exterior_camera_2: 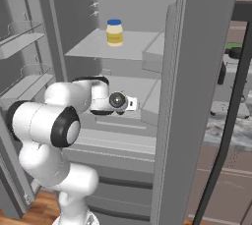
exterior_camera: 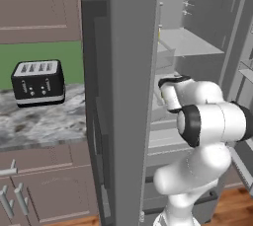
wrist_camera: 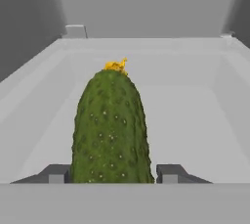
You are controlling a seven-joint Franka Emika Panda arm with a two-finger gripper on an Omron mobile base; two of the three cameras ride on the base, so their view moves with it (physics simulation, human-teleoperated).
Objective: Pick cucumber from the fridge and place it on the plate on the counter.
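Observation:
The dark green bumpy cucumber (wrist_camera: 111,130) lies on the light grey floor of a shelf bin inside the fridge (exterior_camera_2: 202,71), its yellow-tipped end pointing away from me. My gripper (wrist_camera: 112,174) is open around its near end. One fingertip (wrist_camera: 56,174) stands on the left and the other on the right, each with a thin gap to the skin. In the right base view my hand (exterior_camera_2: 118,102) reaches into the middle shelf. The plate is out of view.
The open fridge door (exterior_camera: 128,96) stands between the arm and the marbled counter (exterior_camera: 44,121), which holds a black toaster (exterior_camera: 38,83). A yellow jar with a blue lid (exterior_camera_2: 114,32) sits on the upper shelf. Door racks (exterior_camera_2: 24,42) hang to the left.

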